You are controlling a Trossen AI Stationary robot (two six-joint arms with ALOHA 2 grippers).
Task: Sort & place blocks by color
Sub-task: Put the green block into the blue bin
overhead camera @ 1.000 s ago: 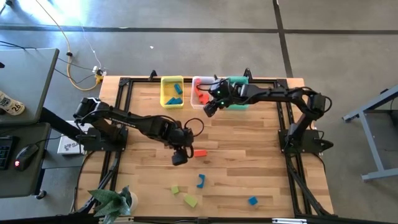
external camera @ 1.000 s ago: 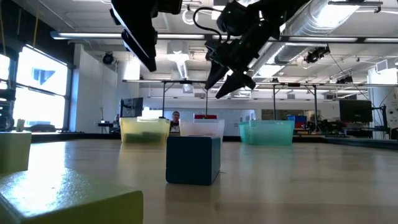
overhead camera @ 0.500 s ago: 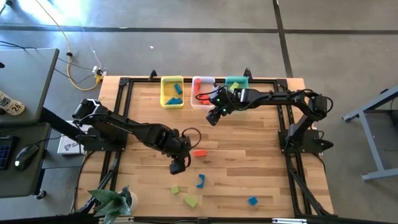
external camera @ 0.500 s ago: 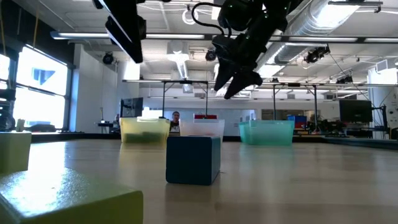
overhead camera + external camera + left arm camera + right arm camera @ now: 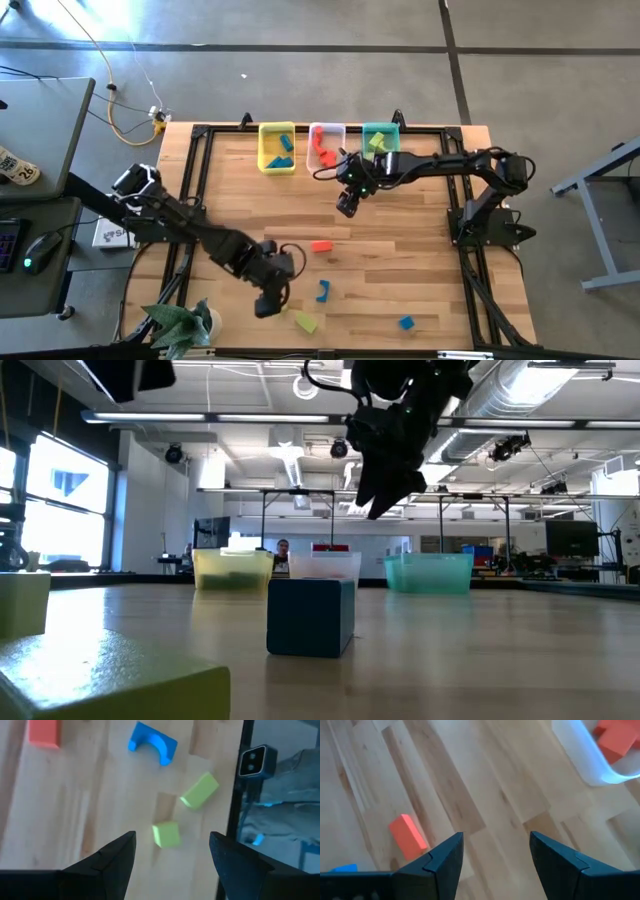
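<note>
Near worktop edge: green cube, green bar, blue arch, blue cube. Left hand released, empty, above green pair. Mid-worktop: red bar. Right hand released, empty, beyond it. Far edge: bins holding sorted blocks. Blocks likely light, rigid; grasp across flat opposing faces.

Left arm: dark, jointed links, bulky black wrist.
Right arm: same dark build, thin black cable looping beside its wrist.
Fingers: matte black, broad at the root, tapering to angular tips.
Bases: black, with dark frame rails.
</note>
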